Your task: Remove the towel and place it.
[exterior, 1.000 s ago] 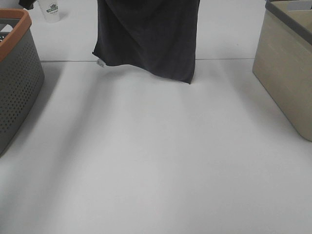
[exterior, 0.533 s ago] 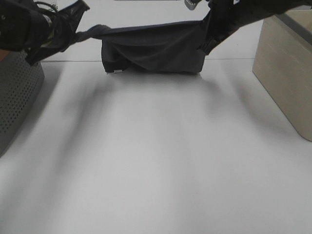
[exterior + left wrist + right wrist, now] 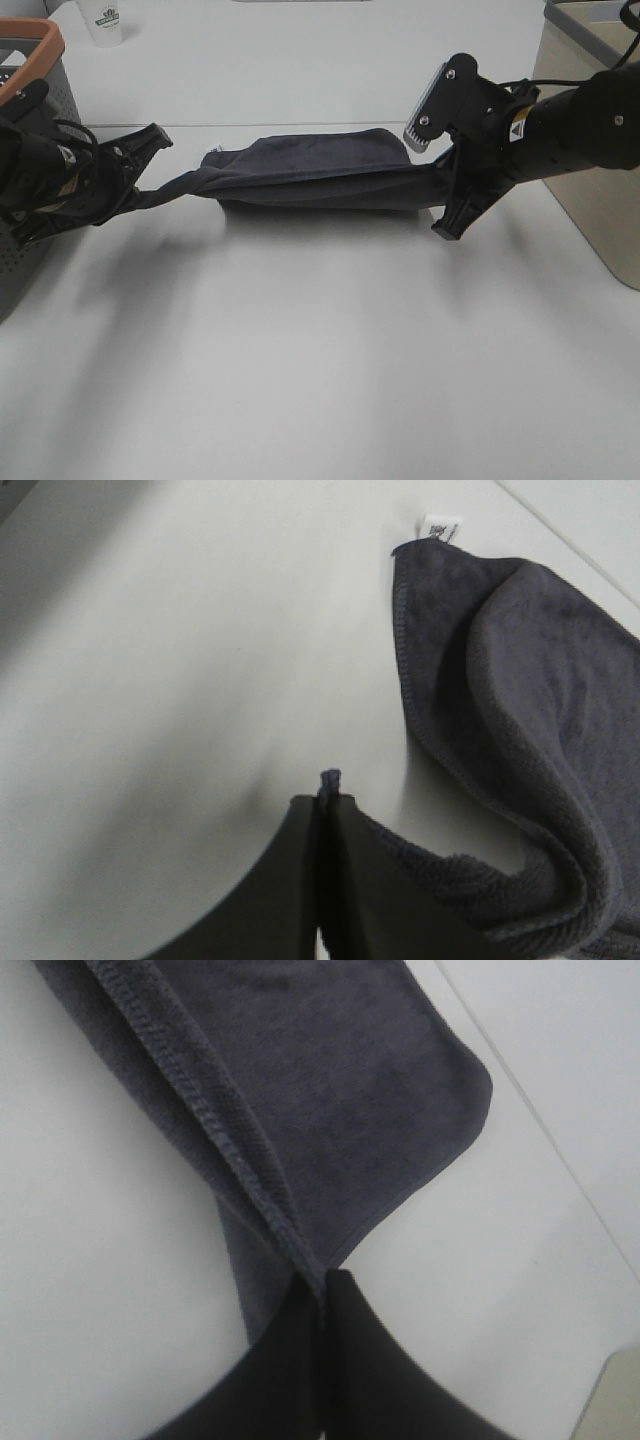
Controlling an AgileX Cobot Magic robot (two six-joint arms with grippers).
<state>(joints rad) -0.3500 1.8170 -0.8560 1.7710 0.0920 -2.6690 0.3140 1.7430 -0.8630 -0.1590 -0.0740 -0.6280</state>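
Your left hand (image 3: 322, 815) and right hand (image 3: 325, 1290) each clench 1 end of the towel (image 3: 310, 170), stretched sideways across the bench.

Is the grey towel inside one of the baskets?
No, the towel is stretched over the white table, its ends pinched in the jaws of both arms.
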